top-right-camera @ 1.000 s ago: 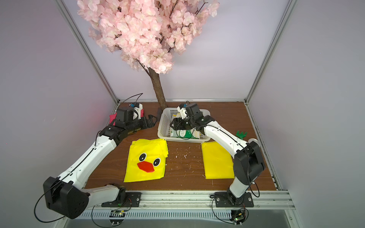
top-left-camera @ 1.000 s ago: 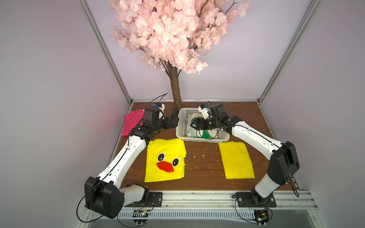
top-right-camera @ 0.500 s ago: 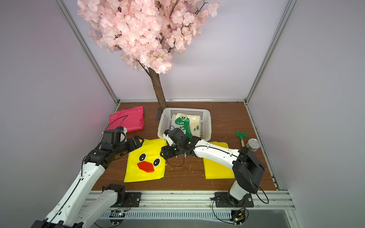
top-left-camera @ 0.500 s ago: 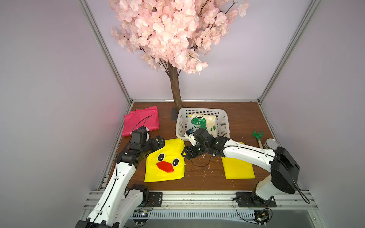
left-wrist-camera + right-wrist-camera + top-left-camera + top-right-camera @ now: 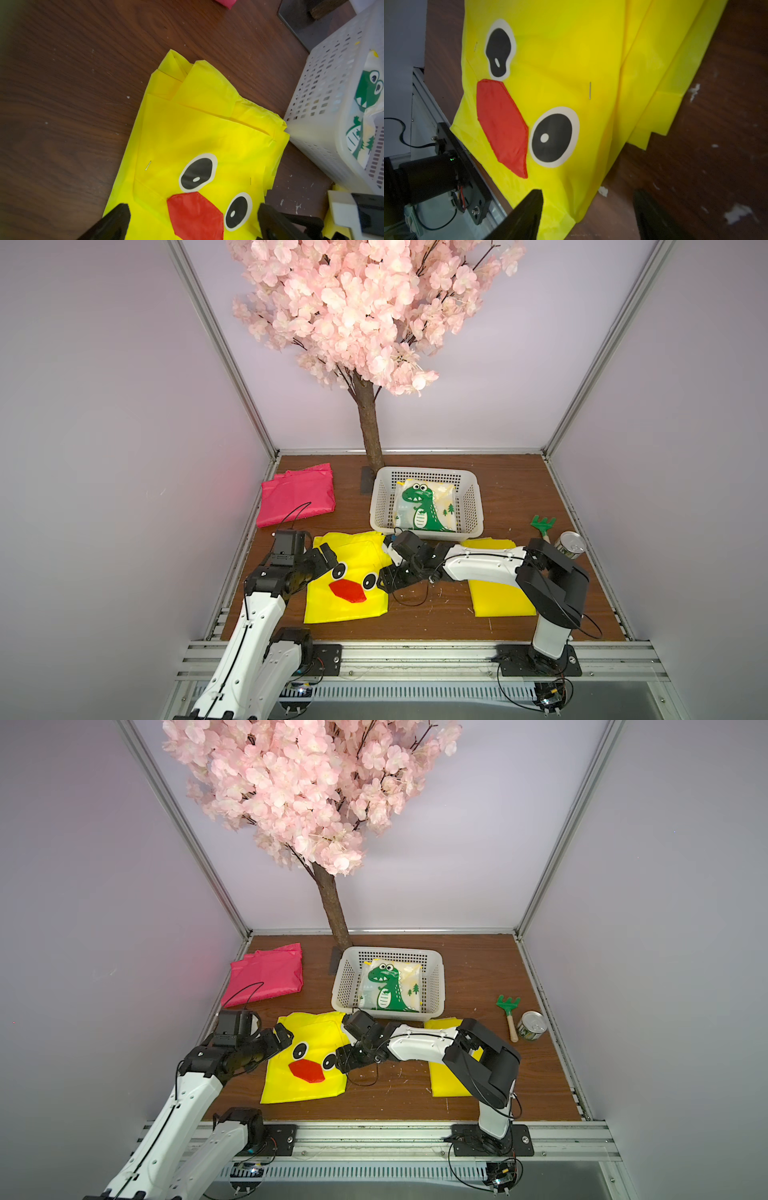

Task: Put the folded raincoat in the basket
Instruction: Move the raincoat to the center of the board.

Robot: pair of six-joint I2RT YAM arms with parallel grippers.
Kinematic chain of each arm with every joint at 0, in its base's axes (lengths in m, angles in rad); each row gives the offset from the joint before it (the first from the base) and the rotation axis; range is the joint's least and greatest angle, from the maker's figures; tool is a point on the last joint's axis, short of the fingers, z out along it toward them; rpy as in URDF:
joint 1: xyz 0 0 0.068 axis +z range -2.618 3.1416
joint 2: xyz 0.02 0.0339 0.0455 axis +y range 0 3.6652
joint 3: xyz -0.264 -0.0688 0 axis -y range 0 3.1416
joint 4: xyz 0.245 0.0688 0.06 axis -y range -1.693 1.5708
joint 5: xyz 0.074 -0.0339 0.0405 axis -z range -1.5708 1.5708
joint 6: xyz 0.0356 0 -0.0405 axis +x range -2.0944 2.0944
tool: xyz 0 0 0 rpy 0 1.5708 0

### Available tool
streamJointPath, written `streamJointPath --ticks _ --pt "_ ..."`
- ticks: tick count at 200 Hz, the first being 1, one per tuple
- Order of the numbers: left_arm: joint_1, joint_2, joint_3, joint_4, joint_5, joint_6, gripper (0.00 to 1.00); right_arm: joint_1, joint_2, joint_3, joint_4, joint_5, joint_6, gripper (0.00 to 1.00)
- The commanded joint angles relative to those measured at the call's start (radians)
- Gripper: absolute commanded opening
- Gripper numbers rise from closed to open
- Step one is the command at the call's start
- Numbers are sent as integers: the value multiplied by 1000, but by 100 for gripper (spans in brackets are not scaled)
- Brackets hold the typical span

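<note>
The white basket point(image 5: 428, 471) point(image 5: 390, 949) stands at the back middle of the table, with a folded dinosaur-print raincoat point(image 5: 424, 506) point(image 5: 388, 986) lying flat inside it. In front of it lies a folded yellow raincoat with a duck face point(image 5: 349, 572) point(image 5: 307, 1052) point(image 5: 197, 124) point(image 5: 571, 62). My left gripper point(image 5: 326, 558) point(image 5: 193, 209) hangs open over that raincoat's left edge. My right gripper point(image 5: 384, 578) point(image 5: 588, 193) is open over its right edge, one finger above the fabric and one above bare wood. Neither holds anything.
A pink folded raincoat point(image 5: 297, 499) lies at the back left and a plain yellow one point(image 5: 498, 597) under my right arm. A green toy rake point(image 5: 542, 524) and a tin can point(image 5: 569, 545) sit at the right edge. The tree trunk point(image 5: 370, 427) rises behind the basket.
Both arms have drawn back from the basket to the duck-face raincoat, leaving the dinosaur raincoat in the basket. Over the last half second they have moved a little further.
</note>
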Motion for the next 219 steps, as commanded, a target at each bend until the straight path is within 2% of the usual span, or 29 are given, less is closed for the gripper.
streamJointPath --ticks 1,43,75,119,144,182,219 --pt "28 -2 -6 -26 8 -20 100 -1 12 -3 51 0 18 76" --pt "27 -4 -25 -24 3 -24 100 -3 62 15 74 -32 16 74" --pt "27 -4 -32 -24 2 -23 100 -1 87 28 91 -60 17 63" --pt "27 -2 -35 -22 8 -28 100 -2 76 12 89 -54 16 35" --pt "27 -2 -40 -23 15 -37 100 -9 57 -1 76 -42 6 0" --pt "27 8 -34 -23 34 -39 100 -33 -1 -62 59 -16 6 0" --pt "27 16 -29 -20 55 -26 100 -56 -119 -191 56 9 29 0"
